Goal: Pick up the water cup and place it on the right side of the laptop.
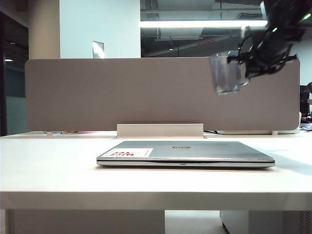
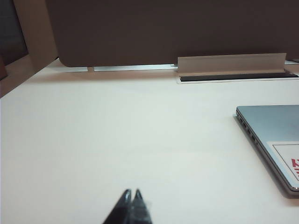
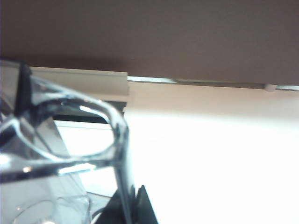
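Right fingers [image 1: 242, 62] clamp water cup [image 1: 225, 74] aloft, blurred; left fingers [image 2: 132, 196] closed, empty, beside laptop [image 1: 185, 152].

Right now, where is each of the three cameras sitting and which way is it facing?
Exterior view: low at the table's front edge, facing the grey divider; shows the right gripper raised, holding the water cup above the laptop.
Left wrist view: low over the table, facing the divider; shows the left gripper, jaws shut, empty.
Right wrist view: faces the divider past the water cup; shows the right gripper.
Shared: exterior and left wrist both show the laptop.
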Robot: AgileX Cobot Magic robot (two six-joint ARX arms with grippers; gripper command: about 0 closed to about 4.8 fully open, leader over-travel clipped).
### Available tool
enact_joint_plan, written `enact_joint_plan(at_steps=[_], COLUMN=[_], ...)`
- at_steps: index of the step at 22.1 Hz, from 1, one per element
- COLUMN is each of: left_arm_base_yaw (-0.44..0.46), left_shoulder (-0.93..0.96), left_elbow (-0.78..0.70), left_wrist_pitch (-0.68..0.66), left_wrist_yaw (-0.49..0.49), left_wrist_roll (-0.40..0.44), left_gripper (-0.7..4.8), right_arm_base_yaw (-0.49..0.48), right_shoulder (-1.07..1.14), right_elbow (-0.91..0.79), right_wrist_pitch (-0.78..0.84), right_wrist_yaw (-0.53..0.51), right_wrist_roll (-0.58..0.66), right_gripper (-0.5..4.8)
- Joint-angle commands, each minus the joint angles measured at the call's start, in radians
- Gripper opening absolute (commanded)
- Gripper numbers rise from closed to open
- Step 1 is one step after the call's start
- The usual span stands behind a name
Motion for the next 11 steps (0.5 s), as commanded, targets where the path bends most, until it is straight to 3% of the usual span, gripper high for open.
enact_joint_plan(at_steps=[1,11], left_arm_base_yaw=[-0.001,-0.001], left_shoulder=[0.001,0.001], left_elbow=[0.003,0.003], left_wrist_pitch=[0.007,0.002], left_wrist_yaw=[0.004,0.051], left_wrist_roll=[-0.004,-0.005], left_gripper=[-0.06,-0.06], right_arm_base_yaw=[-0.023,-0.100], right_shoulder=[-0.095,-0.315], right_elbow=[-0.119,-0.529], right_wrist_pitch=[0.096,0.261], right_wrist_yaw=[-0.007,-0.047], right_wrist_roll=[0.005,0.058], right_gripper=[-0.04,-0.04])
